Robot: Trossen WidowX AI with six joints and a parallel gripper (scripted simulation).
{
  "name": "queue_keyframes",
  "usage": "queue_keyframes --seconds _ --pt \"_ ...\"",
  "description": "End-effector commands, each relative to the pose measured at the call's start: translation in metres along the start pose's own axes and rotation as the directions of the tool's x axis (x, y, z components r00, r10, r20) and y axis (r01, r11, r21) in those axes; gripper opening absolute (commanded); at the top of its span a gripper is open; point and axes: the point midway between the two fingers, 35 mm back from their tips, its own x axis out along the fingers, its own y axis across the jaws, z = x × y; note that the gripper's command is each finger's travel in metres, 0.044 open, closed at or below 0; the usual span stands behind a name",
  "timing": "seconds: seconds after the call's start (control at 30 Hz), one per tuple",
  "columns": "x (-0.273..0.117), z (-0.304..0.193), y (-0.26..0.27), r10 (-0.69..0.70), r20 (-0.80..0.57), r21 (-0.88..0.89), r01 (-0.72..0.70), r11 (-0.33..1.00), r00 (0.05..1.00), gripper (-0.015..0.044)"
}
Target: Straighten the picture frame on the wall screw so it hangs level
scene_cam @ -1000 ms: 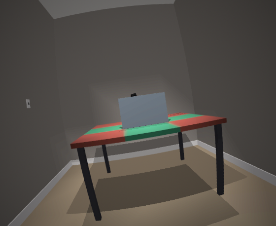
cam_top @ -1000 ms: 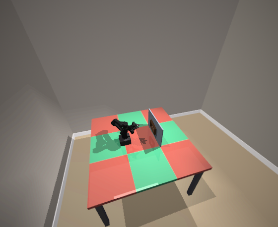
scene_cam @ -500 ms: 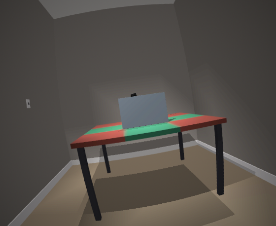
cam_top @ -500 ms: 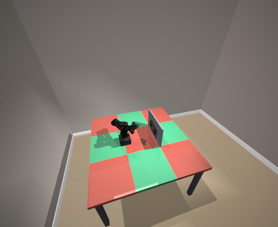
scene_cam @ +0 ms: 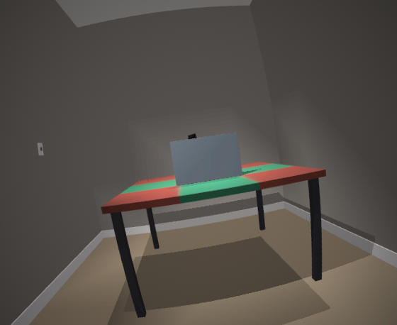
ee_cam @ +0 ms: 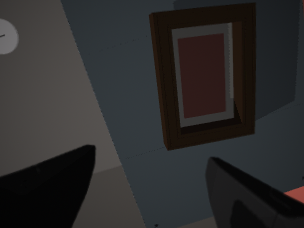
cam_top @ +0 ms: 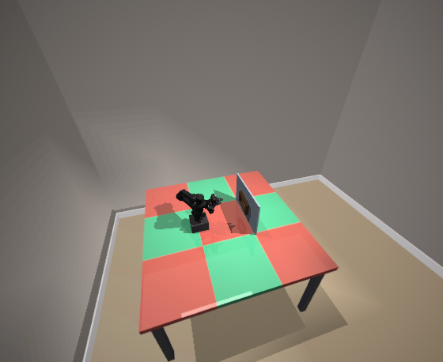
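The brown wooden picture frame hangs on the front of the grey-blue panel. In the wrist view its edges do not run parallel with the panel's edges and faint lines. Set against them it looks turned clockwise, with its left side the higher. A red picture with a pale border sits inside it. The screw and notched strip are hidden. My gripper is open and empty. It is held back from the panel, with its fingertips below the frame in the wrist view.
The panel stands upright on the red and green checkered table, in front of the arm's base. The panel hides most of the arm in the exterior view. A pale round disc shows on the room wall.
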Motion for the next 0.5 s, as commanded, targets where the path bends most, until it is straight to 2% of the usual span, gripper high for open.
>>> queue_keyframes --seconds 0.0,0.2,0.47 --pt "0.010 0.003 0.003 -0.013 0.012 -0.047 0.014 0.999 1.000 0.0260" --pt "0.035 0.002 0.012 0.004 0.026 -0.149 -0.001 0.989 1.000 0.0260" --pt "0.066 -0.019 0.023 0.093 0.010 -0.228 -0.089 0.970 0.996 0.0260"
